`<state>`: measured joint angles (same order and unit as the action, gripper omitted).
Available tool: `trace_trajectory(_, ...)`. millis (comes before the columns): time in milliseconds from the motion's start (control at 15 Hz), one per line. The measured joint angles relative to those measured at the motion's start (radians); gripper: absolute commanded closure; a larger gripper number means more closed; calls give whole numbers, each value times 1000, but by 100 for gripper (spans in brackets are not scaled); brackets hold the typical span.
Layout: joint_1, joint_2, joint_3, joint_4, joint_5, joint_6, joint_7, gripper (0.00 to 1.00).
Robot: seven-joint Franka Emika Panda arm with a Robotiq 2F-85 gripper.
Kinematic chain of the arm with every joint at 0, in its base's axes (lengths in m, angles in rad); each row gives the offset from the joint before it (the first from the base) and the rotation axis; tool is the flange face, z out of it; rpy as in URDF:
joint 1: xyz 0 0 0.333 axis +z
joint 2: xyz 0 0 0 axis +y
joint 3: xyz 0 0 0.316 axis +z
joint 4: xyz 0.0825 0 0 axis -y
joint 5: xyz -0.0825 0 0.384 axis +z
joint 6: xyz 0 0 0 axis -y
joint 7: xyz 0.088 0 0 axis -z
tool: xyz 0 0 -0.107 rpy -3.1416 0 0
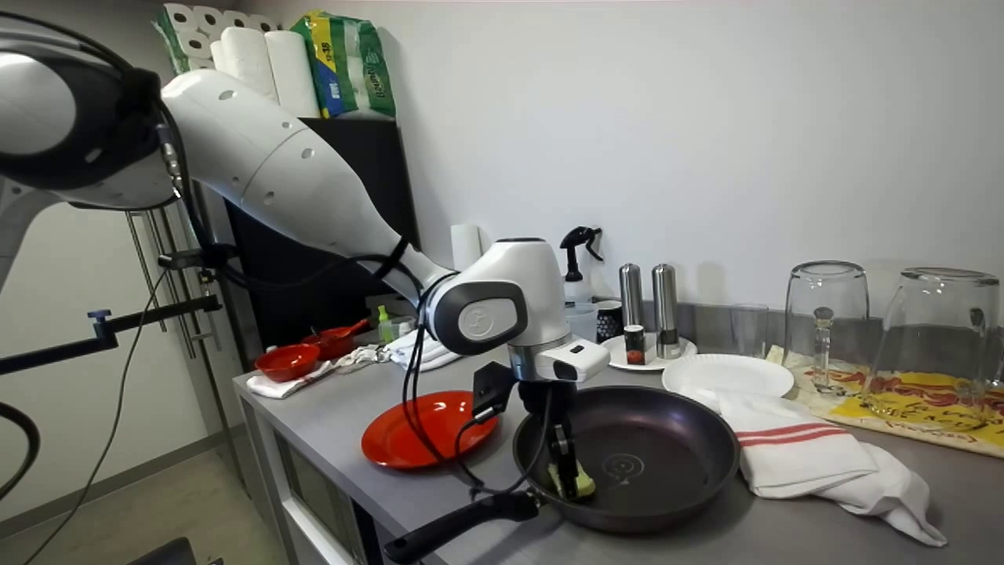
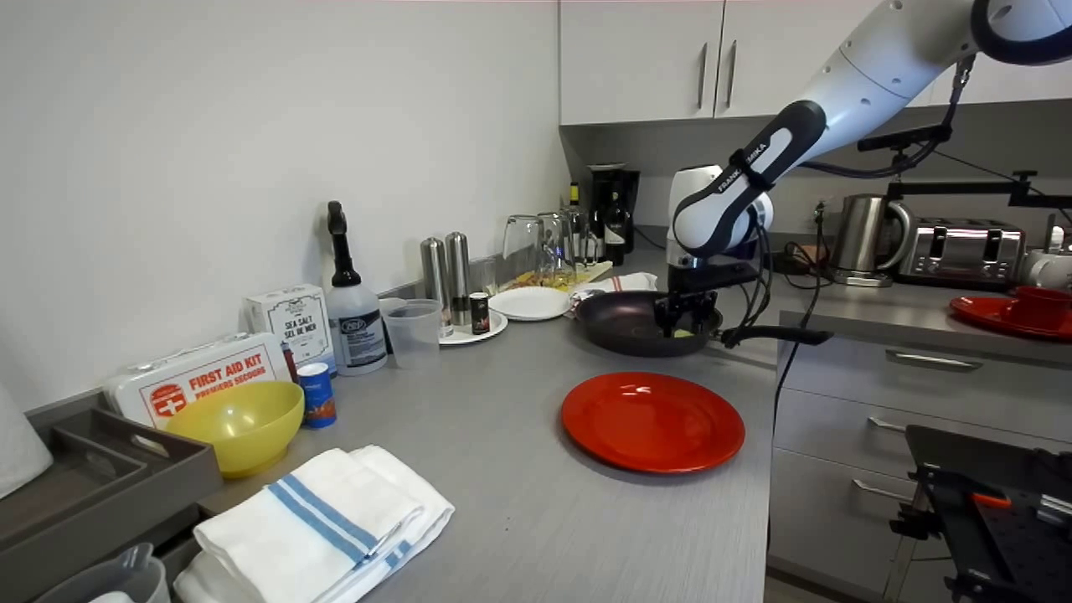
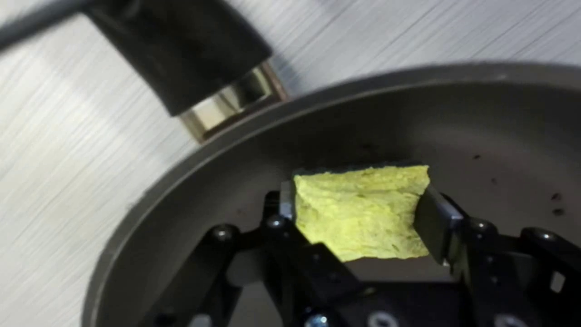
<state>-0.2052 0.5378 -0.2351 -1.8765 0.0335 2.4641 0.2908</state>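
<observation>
A long grey surface [image 2: 519, 502] carries most of what I see, and a white robot arm [image 1: 274, 165] leans over it, its wrist pointing down. Beneath that wrist a wide dark frying pan [image 1: 667, 439] sits flat; in an exterior view its black handle [image 1: 463, 526] sticks out at eight o'clock. Going by the same view, and reckoning from the pan's middle, I see a rumpled white towel [image 1: 800, 459] with red stripes just beside the rim at three o'clock, and a glossy red plate [image 1: 388, 439] close by at nine. A white plate [image 1: 725, 377] sits between one and two o'clock, and a pair of steel grinders [image 1: 665, 302] stands upright farther back, at twelve. The black fingers [image 3: 433, 227] reach down inside the pan and are closed on a yellow spongy block [image 3: 363, 213], one pad against each side of it. That block is within the rim, toward the handle, at eight o'clock of the pan; whether its underside touches the pan I can't tell. Smallest of all, a few dark specks [image 3: 558, 212] dot the pan's floor; in the wrist view they lie between two and three o'clock from the block.
</observation>
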Motion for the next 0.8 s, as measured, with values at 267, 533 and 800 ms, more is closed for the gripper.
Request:
trace_trajectory(267,45,-5,38,1,-16,-7,-42,61)
trace_trajectory(533,82,20,39,38,-36,-7,-39,61)
trace_trajectory(800,83,79,22,126,-36,-4,-1,61)
